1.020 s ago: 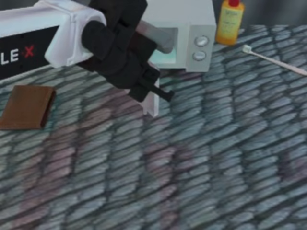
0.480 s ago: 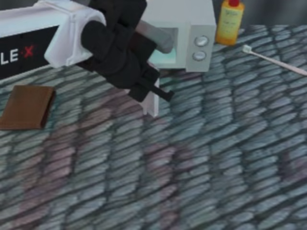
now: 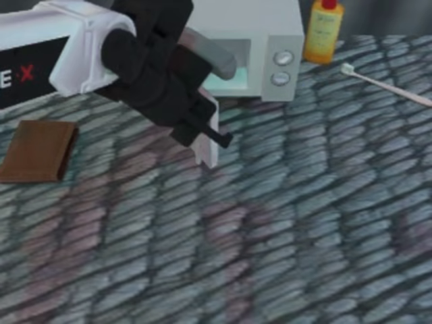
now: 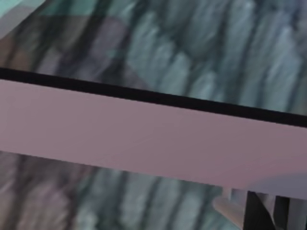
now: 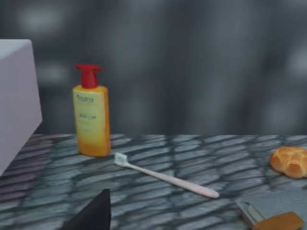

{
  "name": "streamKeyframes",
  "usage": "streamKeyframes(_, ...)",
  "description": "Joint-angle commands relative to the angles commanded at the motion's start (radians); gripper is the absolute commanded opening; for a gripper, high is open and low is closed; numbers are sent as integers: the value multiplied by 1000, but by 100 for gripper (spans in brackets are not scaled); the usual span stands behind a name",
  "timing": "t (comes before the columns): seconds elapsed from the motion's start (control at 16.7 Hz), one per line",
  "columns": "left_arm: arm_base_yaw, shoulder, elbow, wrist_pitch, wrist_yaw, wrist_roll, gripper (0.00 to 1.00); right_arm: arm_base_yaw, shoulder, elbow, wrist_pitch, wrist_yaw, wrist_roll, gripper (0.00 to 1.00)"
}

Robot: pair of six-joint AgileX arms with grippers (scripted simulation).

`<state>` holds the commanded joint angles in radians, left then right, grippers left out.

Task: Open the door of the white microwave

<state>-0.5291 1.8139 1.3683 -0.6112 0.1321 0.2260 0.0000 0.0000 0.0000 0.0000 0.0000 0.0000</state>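
Note:
The white microwave (image 3: 270, 27) stands at the back of the table, its two grey knobs (image 3: 283, 58) facing front and its pale teal interior (image 3: 226, 82) exposed. Its door (image 3: 210, 145) is swung out toward the table's front, seen edge-on. My left gripper (image 3: 210, 131) reaches down from the left and is shut on the door's handle edge. In the left wrist view the door (image 4: 144, 139) fills the middle as a broad pinkish band, with the handle (image 4: 228, 209) beside my black fingers (image 4: 259, 215). My right arm is outside the top view; only one black fingertip (image 5: 98, 211) shows.
An orange bottle (image 3: 322, 30) with a red cap stands right of the microwave. A toothbrush (image 3: 385, 84) lies at the back right. A brown book (image 3: 37, 150) lies at the left. The right wrist view also shows a bread roll (image 5: 290, 160) and a wooden-handled tool (image 5: 268, 218).
My left gripper has shifted left and slightly forward, and the door's free edge has come with it, swinging the door wider open.

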Motion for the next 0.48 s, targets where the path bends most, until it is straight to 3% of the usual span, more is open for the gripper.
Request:
streamKeyframes(0.24,32,-27,-31,-6,43,84,0,0,0,0,0,0,0,100)
streamKeyframes(0.48,33,-28,-33,-7,45,87,0,0,0,0,0,0,0,100)
